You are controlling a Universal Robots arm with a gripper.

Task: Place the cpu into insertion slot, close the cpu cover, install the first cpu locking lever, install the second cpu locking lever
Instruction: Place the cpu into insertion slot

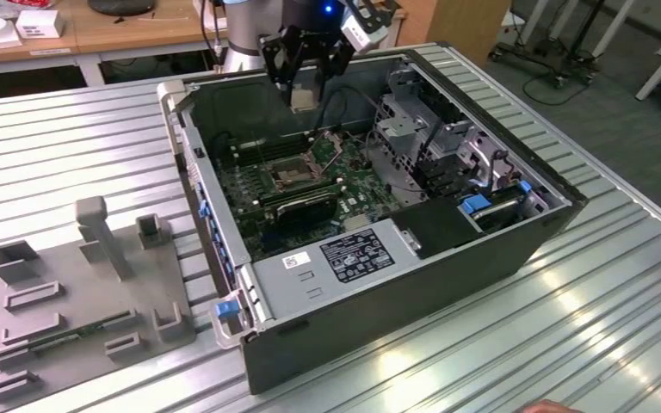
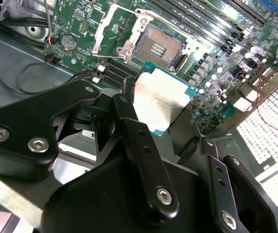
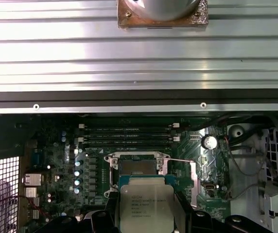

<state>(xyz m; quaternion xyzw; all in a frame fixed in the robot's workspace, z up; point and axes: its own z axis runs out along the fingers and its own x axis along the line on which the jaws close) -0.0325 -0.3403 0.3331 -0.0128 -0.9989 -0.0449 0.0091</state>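
Black finger links of the hand (image 2: 162,116) stand closest in the second wrist view, narrowed onto the cpu (image 2: 159,97) and pinching it by two opposite edges, metal lid facing the camera.

Exterior view: the hand hangs over the open case (image 1: 342,327), near its rim at about 11 o'clock, with the cpu well clear of the board (image 1: 348,194). The slot (image 1: 293,176) lies from the hand toward 6 o'clock. A grey fixture plate (image 1: 89,292) rests on the ribbed worktop (image 1: 78,155), at 8 o'clock from the case.

Both wrist views: the slot is bare, its dark contact field exposed. The cover (image 2: 107,31) appears swung up and away from the slot, so the opening is free. In the first wrist view a thin wire lever (image 3: 180,160) runs beside the slot, seemingly unlatched; the second lever cannot be made out with certainty.

Progress, as judged: the work is at its first step. The cpu is gripped and carried above the board but not seated. Seating the cpu, closing the cover and fastening both levers are all left to do.
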